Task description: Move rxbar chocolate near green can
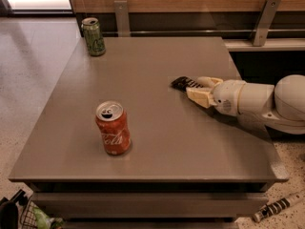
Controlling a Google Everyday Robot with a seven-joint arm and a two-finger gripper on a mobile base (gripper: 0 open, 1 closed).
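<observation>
The rxbar chocolate (pixel 180 83), a small flat black bar, lies on the grey table (pixel 157 142) right of centre. My gripper (pixel 193 86) reaches in from the right at table height. Its cream fingers (pixel 199 97) are closed on the bar's right end, and the left end sticks out. The green can (pixel 93 36) stands upright at the table's far left corner, well away from the bar and gripper.
An orange-red soda can (pixel 113 128) stands upright at the front left of the table. A wooden wall with metal brackets (pixel 263 20) runs behind the table. A striped tool (pixel 278 206) lies on the floor at front right.
</observation>
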